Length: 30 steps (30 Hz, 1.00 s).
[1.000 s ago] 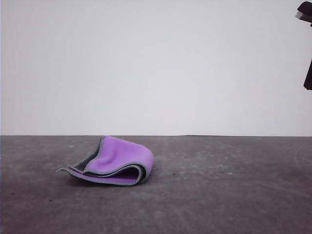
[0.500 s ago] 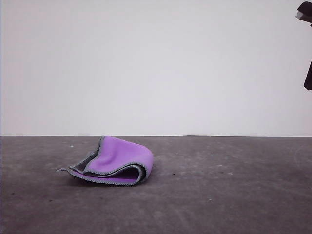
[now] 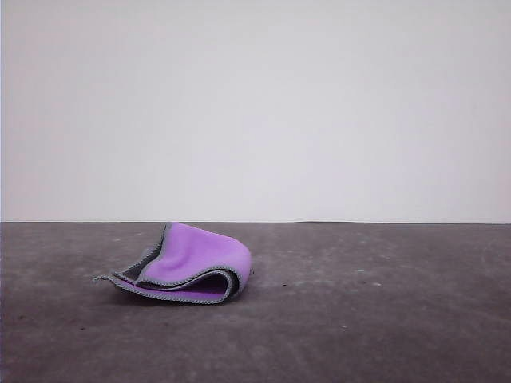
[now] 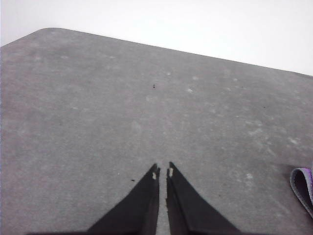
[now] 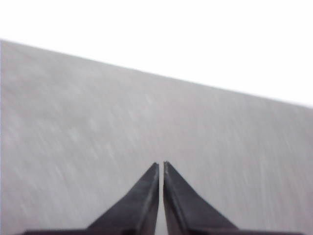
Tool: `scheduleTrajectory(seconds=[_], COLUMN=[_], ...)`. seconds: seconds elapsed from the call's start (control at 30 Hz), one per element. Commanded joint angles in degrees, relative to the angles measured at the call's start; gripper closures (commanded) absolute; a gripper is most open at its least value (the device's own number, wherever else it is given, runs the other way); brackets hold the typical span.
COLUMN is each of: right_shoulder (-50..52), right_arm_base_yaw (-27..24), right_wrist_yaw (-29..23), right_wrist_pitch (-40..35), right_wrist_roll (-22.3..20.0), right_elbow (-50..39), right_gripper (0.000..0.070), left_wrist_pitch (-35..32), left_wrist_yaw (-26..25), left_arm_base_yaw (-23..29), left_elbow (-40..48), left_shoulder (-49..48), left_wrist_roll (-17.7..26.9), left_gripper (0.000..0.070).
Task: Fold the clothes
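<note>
Cloth [image 3: 192, 263], purple with light grey stitched edging (dark grey reverse showing between layers), lying loosely folded on grey worktop [image 3: 359, 319], left of centre, touched by nothing. Left pincer [image 4: 162, 172]: jaws nearly together, holding nothing, above bare worktop; cloth edge [image 4: 303, 186] off to one side. Right pincer [image 5: 161, 166]: jaws nearly together, empty, view blurred.

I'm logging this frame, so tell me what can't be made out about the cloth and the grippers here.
- Cloth, front view: folded over itself, so its inner layers and far side are hidden.
- Cloth, left wrist view: cut off by the picture's edge, a bit of the stitched edging showing.
- Table, right wrist view: motion-blurred, no surface detail readable.
- Left gripper and right gripper: both shut on nothing.
</note>
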<state>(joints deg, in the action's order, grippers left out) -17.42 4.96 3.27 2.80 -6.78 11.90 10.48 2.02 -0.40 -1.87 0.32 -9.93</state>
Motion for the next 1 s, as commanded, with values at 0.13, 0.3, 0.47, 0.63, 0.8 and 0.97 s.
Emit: scheduleTrajectory(seconds=[0.13, 0.3, 0.47, 0.63, 0.8, 0.97], right_shoulder=[10.0, 14.6, 17.2, 17.2, 17.2, 17.2], right_arm_base_yaw=[-3.1, -4.9, -6.3, -6.2, -6.3, -6.3], right_wrist_yaw=[4.7, 5.7, 5.9, 5.7, 5.7, 5.7], right_wrist_pitch=[-0.5, 2.4, 6.9, 7.1, 6.2, 6.2], right_wrist_roll=[0.8, 0.8, 1.5, 2.1, 1.9, 1.9], right_elbow=[-8.2, -11.3, -11.3, -11.3, -11.3, -11.3], right_gripper=[0.0691, 0.0691, 0.0692, 0.0692, 0.0692, 0.0692], left_wrist_pitch=[0.2, 0.2, 0.2, 0.2, 0.2, 0.2], left_wrist_yaw=[-0.1, -0.1, -0.1, -0.1, -0.1, -0.1], left_arm_base_yaw=[0.1, 0.1, 0.1, 0.1, 0.1, 0.1], left_elbow=[1.2, 1.2, 1.2, 1.2, 1.2, 1.2], left_shoulder=[-0.1, -0.1, -0.1, -0.1, -0.1, -0.1], left_wrist_roll=[-0.2, -0.2, -0.2, -0.2, -0.2, -0.2], left_gripper=[0.0684, 0.0684, 0.0684, 0.0684, 0.0684, 0.0684])
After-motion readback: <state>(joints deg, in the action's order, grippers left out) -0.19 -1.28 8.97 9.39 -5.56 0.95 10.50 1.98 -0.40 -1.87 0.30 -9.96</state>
